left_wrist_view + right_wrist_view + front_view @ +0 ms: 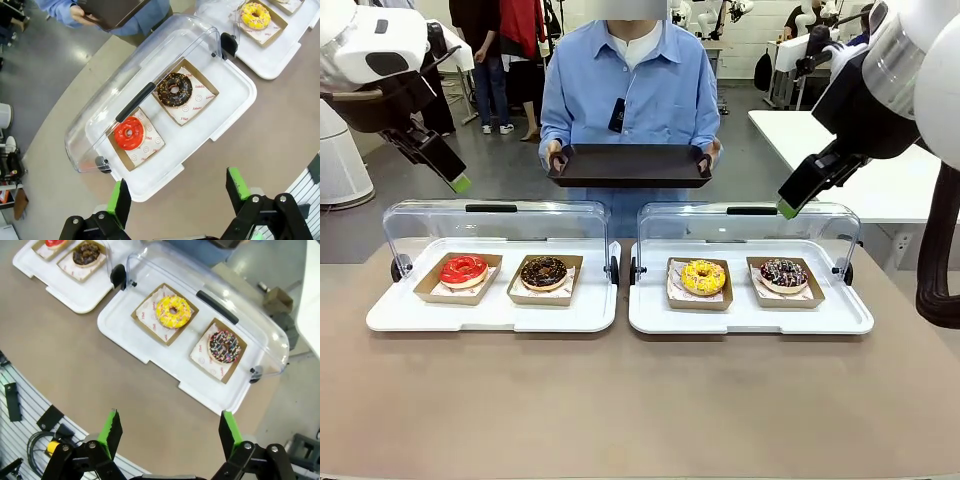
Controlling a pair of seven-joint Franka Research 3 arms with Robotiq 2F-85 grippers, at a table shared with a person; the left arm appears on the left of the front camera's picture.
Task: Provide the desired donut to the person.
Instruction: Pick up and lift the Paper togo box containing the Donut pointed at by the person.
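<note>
Both grippers empty. The left gripper (178, 192) has its green-padded fingers spread wide with nothing between them, and it hangs high over the near edge of the left display case (235, 107). The right gripper (169, 425) is the same, jaws apart and nothing held, high over the table (60, 340) on the near side of the right display case (117, 332). In the front view the left one sits up and to the left of its case, and the right one's green tip lines up with the far side of its case.

Both clear lids (495, 225) are tipped back on their hinges, so the cases are open, side by side, nearly touching at the middle.

Donuts, one per brown cardboard tray (458, 292) on printed paper:
- left case: red-glazed donut (464, 270) on the outer side, dark chocolate donut with light speckles (544, 272) on the inner side
- right case: yellow sprinkled donut (703, 277) on the inner side, chocolate donut with coloured sprinkles (783, 274) on the outer side

All four are sitting in their trays, and neither gripper is touching any of them. Can't tell from the frames which one is wanted.

The person (625, 90) stands at the far side, centred behind the gap between the cases, holding a black tray (630, 165) level at waist height — one hand (556, 155) at each end.
</note>
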